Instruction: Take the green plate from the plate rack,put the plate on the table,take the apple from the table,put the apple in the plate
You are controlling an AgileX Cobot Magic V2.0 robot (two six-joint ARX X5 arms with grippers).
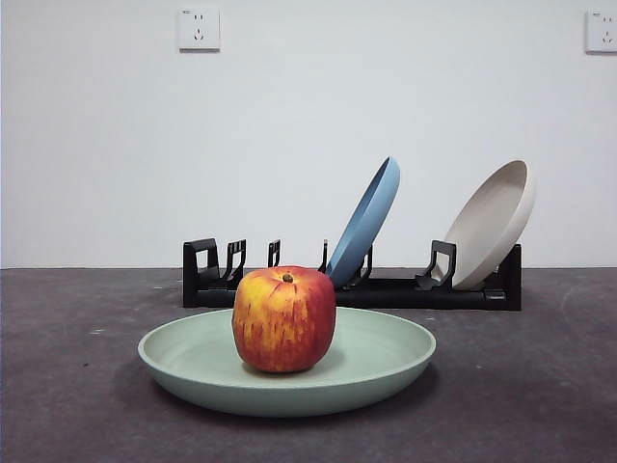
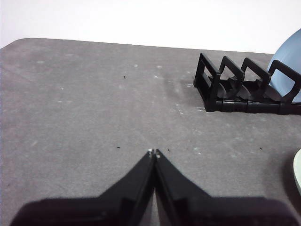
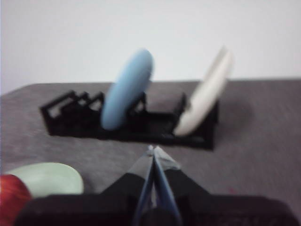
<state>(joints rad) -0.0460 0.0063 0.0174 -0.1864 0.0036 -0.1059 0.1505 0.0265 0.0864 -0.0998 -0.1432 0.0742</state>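
One apple (image 1: 284, 319), red with yellow streaks, stands upright in the middle of the green plate (image 1: 386, 362), which lies flat on the desk (image 1: 77, 386) in front of the rack (image 1: 386, 289). No readable writing or labels anywhere. Rack holds a blue plate (image 1: 366, 220) and a beige plate (image 1: 494, 222), both leaning; its other slots stand open. Bare desk lies on both sides of the green plate. Left pincer (image 2: 154, 151): jaws pressed together, holding nothing, above bare desk well apart from the rack. Right pincer (image 3: 153, 150): jaws together, holding nothing, high above the desk, off to the right of the green plate.
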